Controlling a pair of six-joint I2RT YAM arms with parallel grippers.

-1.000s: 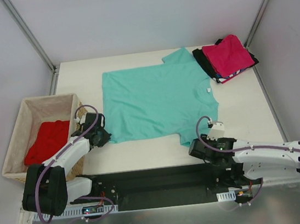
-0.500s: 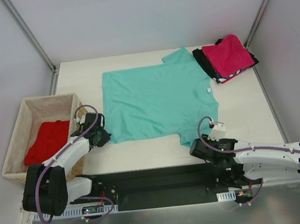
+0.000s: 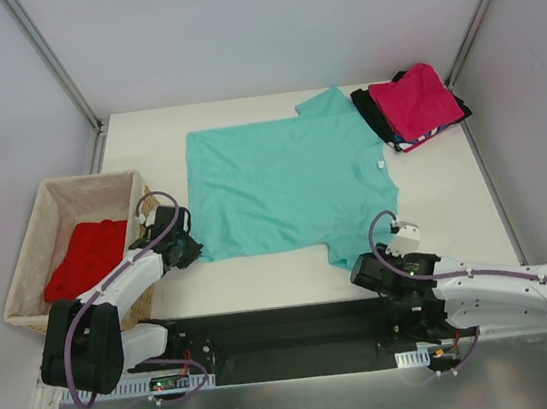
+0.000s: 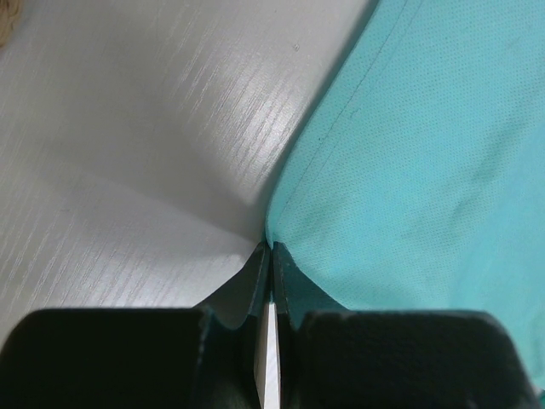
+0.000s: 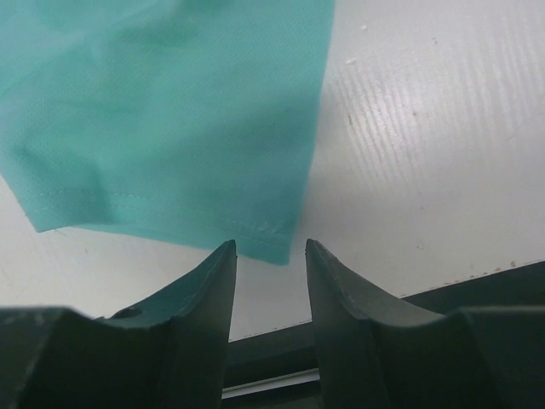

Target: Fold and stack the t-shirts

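Teal t-shirt: the teal t-shirt [image 3: 286, 183] lies spread out flat in the middle of the table [image 3: 433, 193]. Its neck points to the right side and its bottom hem to the left side.
Near sleeve: one short sleeve sticks out toward the arms, close to the near edge of the table.
Left gripper: the left gripper [image 4: 271, 256] sits at the near left corner of the teal t-shirt. Its jaws are pressed tight together, and they pinch the very tip of that hem corner. The cloth there looks a little lifted, with a shadow under it.
Right gripper: the right gripper [image 5: 269, 247] is low at the near sleeve. Its jaws are spread apart. The corner of the sleeve hem sits just in the gap between the tips, and it is not squeezed.
Pile: the pink t-shirt [image 3: 423, 99] lies folded on top at the far right corner. The black t-shirt [image 3: 370, 111] and the striped t-shirt [image 3: 415, 141] peek out from under it.
Red t-shirt: the red t-shirt [image 3: 84, 258] lies bunched inside the basket [image 3: 27, 247].
Basket: it stands at the left side of the table, just beside the left arm.
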